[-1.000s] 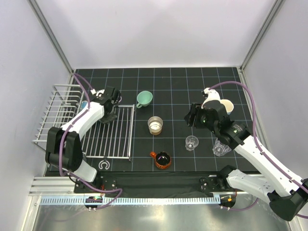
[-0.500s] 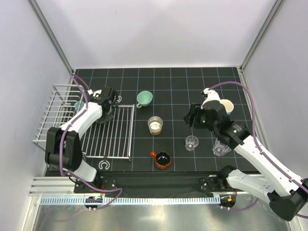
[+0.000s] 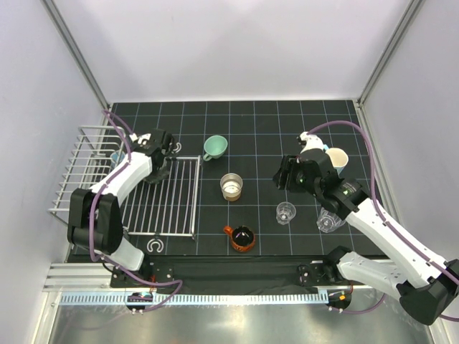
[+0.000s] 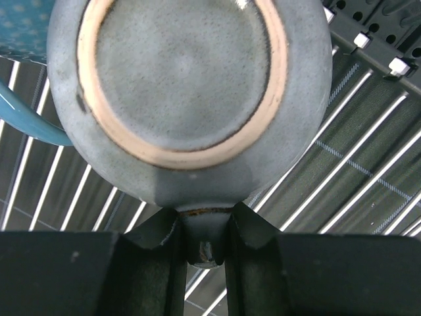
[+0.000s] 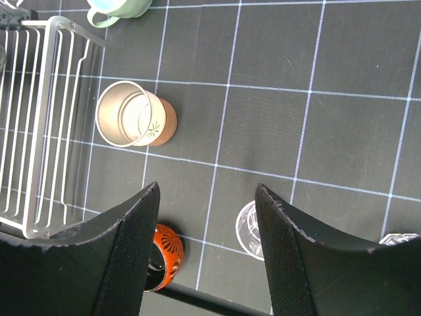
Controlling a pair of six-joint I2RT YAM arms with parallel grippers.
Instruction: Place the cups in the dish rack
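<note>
My left pincer (image 4: 204, 232) is clenched on the handle of the grey mug (image 4: 191, 85), whose base faces my wrist camera; the rack (image 4: 368, 178) slats lie beyond the mug, and a blue cup (image 4: 23, 33) shows just to its left; my right pincer (image 5: 207, 191) hangs released and empty over the mat (image 5: 355, 164); a steel cup (image 5: 128, 115) lies ahead to its left, an orange cup (image 5: 164, 253) beside its left finger, and a clear cup (image 5: 250, 232) low between the fingers.
</note>
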